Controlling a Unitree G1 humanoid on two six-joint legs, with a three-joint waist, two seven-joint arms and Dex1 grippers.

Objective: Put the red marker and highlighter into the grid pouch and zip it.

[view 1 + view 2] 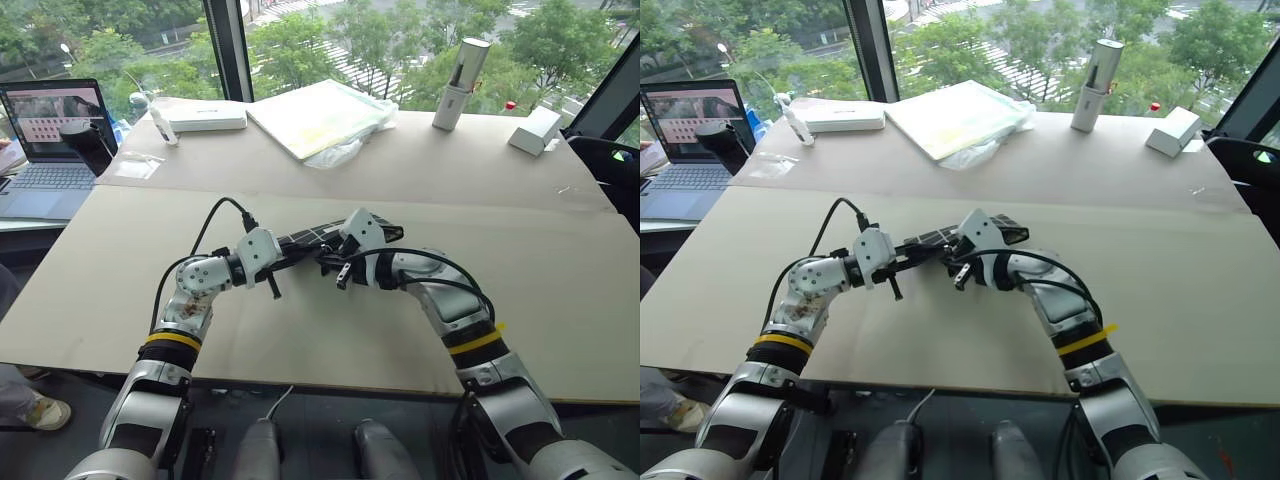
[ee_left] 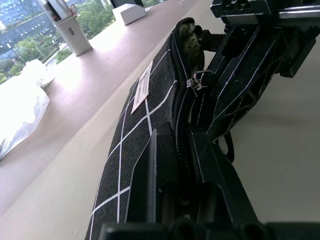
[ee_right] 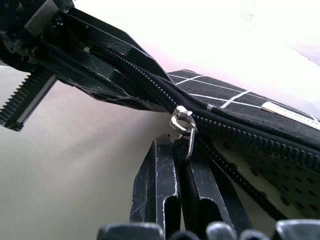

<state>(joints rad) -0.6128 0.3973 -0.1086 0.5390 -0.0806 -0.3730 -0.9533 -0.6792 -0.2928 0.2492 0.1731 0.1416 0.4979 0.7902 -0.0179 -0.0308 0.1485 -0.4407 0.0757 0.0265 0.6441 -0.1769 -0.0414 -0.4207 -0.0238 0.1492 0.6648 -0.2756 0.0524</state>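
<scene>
Here you have the grid pouch [image 1: 318, 238] lifted off the tabletop [image 1: 560, 290], held between both arms over the near-middle of the board, well back from its far edge. Your left gripper [image 2: 177, 165] is pinched onto the pouch's zipped end. Your right gripper [image 3: 182, 165] is pressed together just under the silver zipper slider [image 3: 183, 122], where the pull strap hangs, with the opening gaping beyond it.
</scene>
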